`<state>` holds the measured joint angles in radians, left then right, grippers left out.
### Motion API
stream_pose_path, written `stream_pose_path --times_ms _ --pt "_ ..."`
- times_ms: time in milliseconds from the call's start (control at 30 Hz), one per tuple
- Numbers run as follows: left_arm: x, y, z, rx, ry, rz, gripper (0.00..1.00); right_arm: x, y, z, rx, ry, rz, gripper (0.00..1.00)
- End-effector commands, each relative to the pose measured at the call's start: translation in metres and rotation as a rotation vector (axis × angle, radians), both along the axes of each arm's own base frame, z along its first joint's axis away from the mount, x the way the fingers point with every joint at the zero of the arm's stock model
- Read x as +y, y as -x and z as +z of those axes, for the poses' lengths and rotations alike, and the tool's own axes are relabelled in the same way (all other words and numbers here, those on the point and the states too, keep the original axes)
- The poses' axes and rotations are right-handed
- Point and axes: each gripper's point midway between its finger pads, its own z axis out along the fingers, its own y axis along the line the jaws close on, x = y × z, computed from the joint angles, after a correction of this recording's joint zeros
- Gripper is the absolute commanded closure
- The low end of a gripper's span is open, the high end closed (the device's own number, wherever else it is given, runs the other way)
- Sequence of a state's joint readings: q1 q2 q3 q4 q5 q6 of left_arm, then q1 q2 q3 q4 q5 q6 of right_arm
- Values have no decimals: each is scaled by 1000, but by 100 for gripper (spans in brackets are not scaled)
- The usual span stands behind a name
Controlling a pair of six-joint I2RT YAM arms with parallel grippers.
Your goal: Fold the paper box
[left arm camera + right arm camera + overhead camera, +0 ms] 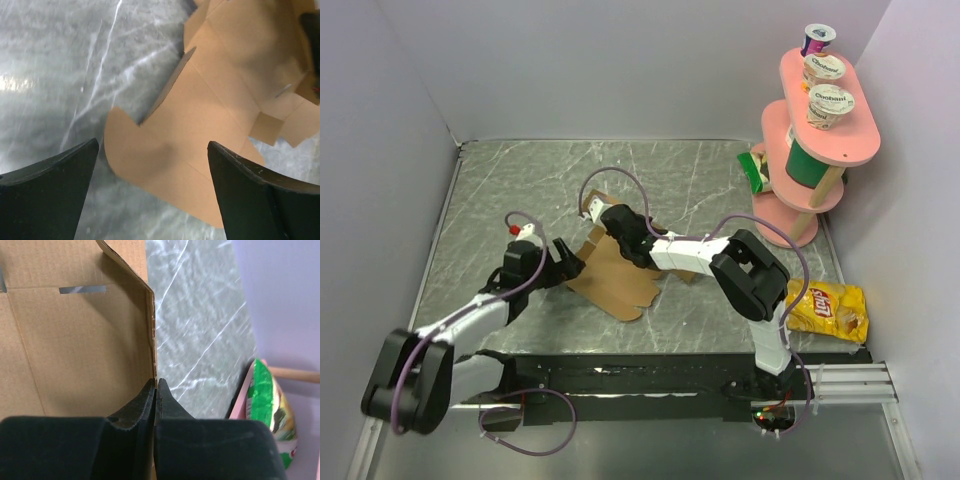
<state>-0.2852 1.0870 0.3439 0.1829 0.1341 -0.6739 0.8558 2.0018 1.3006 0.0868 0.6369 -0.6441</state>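
Note:
The paper box [620,278] is a brown die-cut cardboard sheet lying mostly flat on the marble table top, with one flap raised at its far side. My right gripper [606,224] is shut on the edge of that raised flap; in the right wrist view the fingertips pinch the thin cardboard edge [152,330] at the gripper [156,383]. My left gripper [564,262] hovers at the sheet's left edge, open wide. Its view looks down between the gripper [152,146] onto a rounded flap of the paper box [200,120], with nothing between the fingers.
A pink three-tier stand [790,215] at the back right carries yogurt cups [830,103] and a green can [807,162]. A green snack bag [753,170] leans at its foot. A yellow chip bag [828,309] lies at the right edge. Grey walls enclose the table.

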Motion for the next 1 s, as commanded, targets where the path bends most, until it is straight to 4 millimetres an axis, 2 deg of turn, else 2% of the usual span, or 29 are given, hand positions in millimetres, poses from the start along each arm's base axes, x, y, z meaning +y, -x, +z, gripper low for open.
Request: stream_pose_path --times_ms 0,33,100,167,233,267,400,433,467,500,533,567,600,667,700,767,800,867,900,967 --pt "-10 -29 5 -44 -37 -50 6 19 -10 32 -74 -70 27 100" --pt "-10 -31 0 -32 -46 -50 8 20 -9 34 -72 -75 27 100" --pt "-14 -39 -6 -24 -45 -59 17 23 -7 38 -85 -79 36 100" --pt "-21 -42 -4 -34 -17 -87 23 25 -6 35 -81 -79 43 100" --pt "-28 -45 2 -63 -10 -127 22 28 -4 30 -61 -89 59 100" --pt "-24 -49 7 -81 -22 -101 17 28 -2 26 -47 -90 62 100" --pt "-14 -52 49 -214 -14 -65 11 25 7 22 -19 -123 73 100" --pt "-7 -54 53 -221 4 -45 11 25 9 29 -24 -147 78 100" --pt "-4 -54 56 -221 23 -40 11 21 13 25 -15 -159 76 100" --pt "11 -58 60 -224 42 3 11 20 15 27 -12 -177 78 100" --pt "15 -58 62 -225 94 24 12 18 21 34 -12 -207 91 100" --pt "12 -52 68 -233 161 -23 14 18 23 39 -17 -235 90 100" --pt "25 -53 72 -234 228 21 16 17 26 43 -18 -253 93 100" --pt "24 -44 79 -294 295 -5 19 14 33 58 -30 -310 101 100" --pt "31 -43 78 -296 308 8 20 12 36 74 -53 -348 107 100" --pt "28 -42 67 -271 299 -21 23 10 43 80 -58 -395 119 100" --pt "22 -39 64 -252 320 -57 25 7 47 94 -76 -431 125 100" --pt "16 -41 61 -255 355 -95 29 5 54 96 -76 -473 142 100" --pt "7 -32 60 -232 409 -145 30 4 58 105 -86 -494 150 100" --pt "-2 -27 61 -241 457 -207 30 3 62 104 -77 -502 157 100"
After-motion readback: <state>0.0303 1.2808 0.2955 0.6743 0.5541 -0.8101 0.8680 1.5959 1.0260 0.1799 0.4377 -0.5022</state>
